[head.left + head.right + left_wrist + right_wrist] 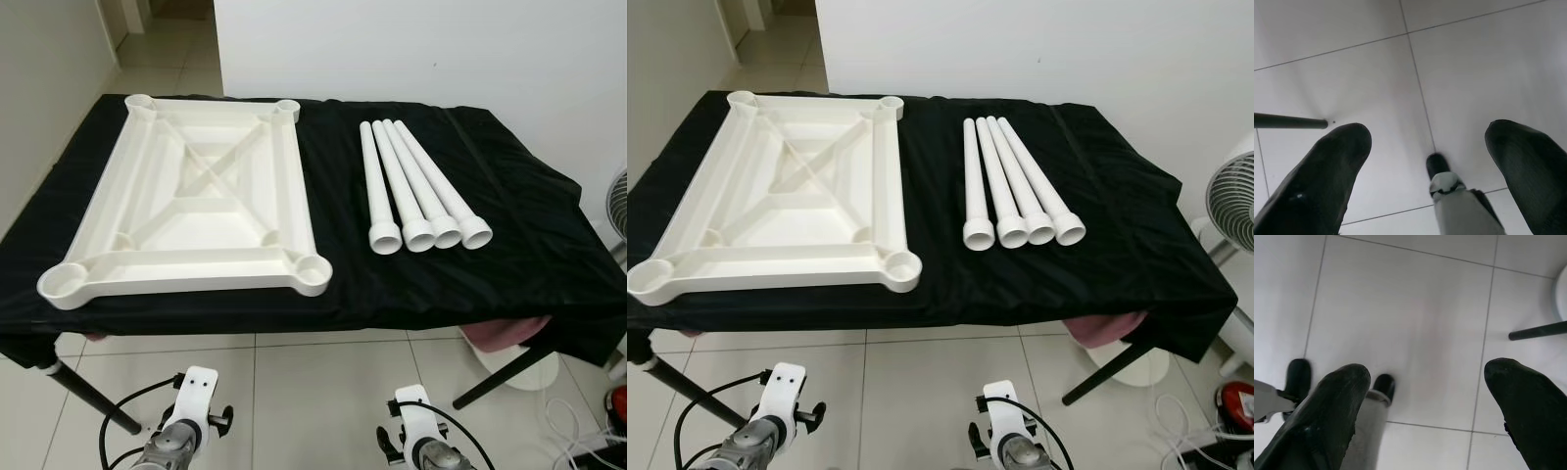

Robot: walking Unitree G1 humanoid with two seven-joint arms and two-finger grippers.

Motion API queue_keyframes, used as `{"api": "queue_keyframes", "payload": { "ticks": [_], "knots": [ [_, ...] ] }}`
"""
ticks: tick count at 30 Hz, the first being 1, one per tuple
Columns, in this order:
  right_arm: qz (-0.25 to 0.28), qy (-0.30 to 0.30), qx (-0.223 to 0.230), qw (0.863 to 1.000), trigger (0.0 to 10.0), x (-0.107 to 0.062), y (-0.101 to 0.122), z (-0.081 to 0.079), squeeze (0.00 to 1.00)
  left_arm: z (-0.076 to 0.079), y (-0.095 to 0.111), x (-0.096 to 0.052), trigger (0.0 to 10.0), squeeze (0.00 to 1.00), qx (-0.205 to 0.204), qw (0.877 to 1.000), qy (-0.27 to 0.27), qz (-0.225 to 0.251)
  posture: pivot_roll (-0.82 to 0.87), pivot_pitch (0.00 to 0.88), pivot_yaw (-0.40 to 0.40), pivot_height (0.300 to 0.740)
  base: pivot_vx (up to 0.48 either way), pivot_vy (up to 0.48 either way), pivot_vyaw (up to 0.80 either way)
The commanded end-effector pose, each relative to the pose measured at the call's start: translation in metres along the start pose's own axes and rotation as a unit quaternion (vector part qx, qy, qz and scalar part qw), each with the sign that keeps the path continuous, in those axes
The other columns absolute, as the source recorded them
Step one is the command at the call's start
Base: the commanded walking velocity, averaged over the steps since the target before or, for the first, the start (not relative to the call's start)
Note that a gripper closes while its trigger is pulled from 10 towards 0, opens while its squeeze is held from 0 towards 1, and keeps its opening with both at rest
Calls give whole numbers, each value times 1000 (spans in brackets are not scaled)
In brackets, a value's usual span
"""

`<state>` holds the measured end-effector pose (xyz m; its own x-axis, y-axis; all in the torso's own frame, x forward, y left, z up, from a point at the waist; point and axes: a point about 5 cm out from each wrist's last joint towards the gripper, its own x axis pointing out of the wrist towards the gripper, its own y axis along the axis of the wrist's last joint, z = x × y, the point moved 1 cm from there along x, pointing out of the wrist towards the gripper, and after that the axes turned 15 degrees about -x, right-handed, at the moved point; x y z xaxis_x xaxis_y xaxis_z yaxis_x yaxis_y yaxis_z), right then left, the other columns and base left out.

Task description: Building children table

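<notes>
While both arms hang low at frame bottom, left gripper (pixel 1427 147) and right gripper (pixel 1422 382) fingers are spread, gripping nothing, above floor tiles (pixel 1474 63). White tabletop (pixel 196 196) lies upside down left-centre on black-draped table (pixel 509 225); four white legs (pixel 421 186) lie side by side right of it, apart.

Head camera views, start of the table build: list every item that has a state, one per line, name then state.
Tabletop: upside down on the black cloth, all four corner sockets empty.
Four legs: loose, lying side by side right of the tabletop, none fitted.
Left gripper: open, holding nothing, hanging over the floor.
Right gripper: open, holding nothing, hanging over the floor.
</notes>
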<state>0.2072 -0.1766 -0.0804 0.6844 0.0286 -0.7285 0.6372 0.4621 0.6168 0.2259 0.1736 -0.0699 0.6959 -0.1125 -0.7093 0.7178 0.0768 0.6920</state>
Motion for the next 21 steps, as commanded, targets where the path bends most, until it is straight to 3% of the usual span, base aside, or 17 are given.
{"api": "queue_keyframes", "payload": {
  "ticks": [1,10,17,18,19,21],
  "knots": [
    [-10,2,-1,1000,10000,-1,-5,0,0,4,-4,0,10000,0,6,1000,-5,-7,-32,0,-20,740,0,0,0],
    [-9,6,-9,1000,10000,-1,-5,-1,0,6,0,1,10000,0,-13,1000,-11,4,-27,0,-24,740,0,0,0],
    [-6,6,-13,1000,10000,0,-2,0,0,12,3,2,10000,0,15,999,-33,1,-25,0,-25,740,0,0,0],
    [-3,6,-11,1000,10000,1,0,1,286,14,5,3,10000,494,19,999,-44,2,-24,0,-24,740,0,0,0],
    [4,5,-6,1000,10000,2,4,3,1000,16,10,3,10000,1000,11,998,-62,10,-26,0,-23,740,0,0,0],
    [14,2,-3,1000,10000,2,9,4,1000,17,14,3,10000,1000,5,997,-74,18,-26,0,-23,740,0,0,0]
  ]
}}
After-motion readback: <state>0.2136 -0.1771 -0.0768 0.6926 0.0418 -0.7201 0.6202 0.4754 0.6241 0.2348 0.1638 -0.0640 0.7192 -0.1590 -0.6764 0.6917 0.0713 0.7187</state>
